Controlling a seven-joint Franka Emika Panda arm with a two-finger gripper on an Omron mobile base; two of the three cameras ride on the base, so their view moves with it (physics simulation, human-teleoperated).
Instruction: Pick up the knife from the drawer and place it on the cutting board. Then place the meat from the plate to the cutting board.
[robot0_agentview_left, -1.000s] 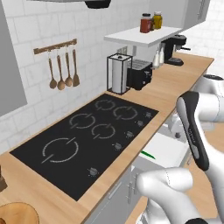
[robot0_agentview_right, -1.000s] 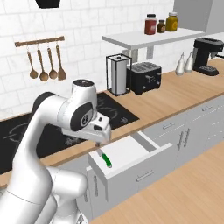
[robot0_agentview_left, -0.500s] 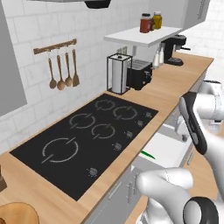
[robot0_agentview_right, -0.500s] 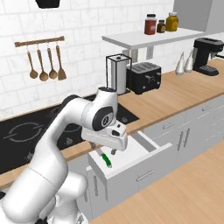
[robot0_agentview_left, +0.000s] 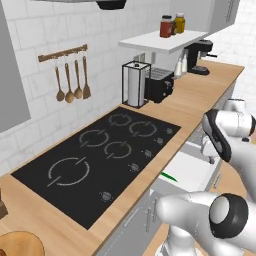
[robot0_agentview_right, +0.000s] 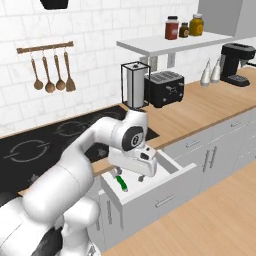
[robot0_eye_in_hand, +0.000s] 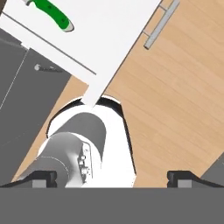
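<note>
The drawer (robot0_agentview_right: 150, 182) stands pulled out below the counter (robot0_agentview_right: 210, 107), and the white arm bends down over it. Inside, near the left end of the drawer floor, lies the knife (robot0_agentview_right: 121, 183) with its green handle. The gripper (robot0_agentview_right: 142, 172) hangs just above the drawer, right of the knife and not touching it. In the hand view the two fingertips (robot0_eye_in_hand: 41, 178) are wide apart with nothing between them.

I think the risk is the offset: if the hand goes down now, a finger may hit the drawer wall or push the knife aside instead of closing around the handle.
</note>
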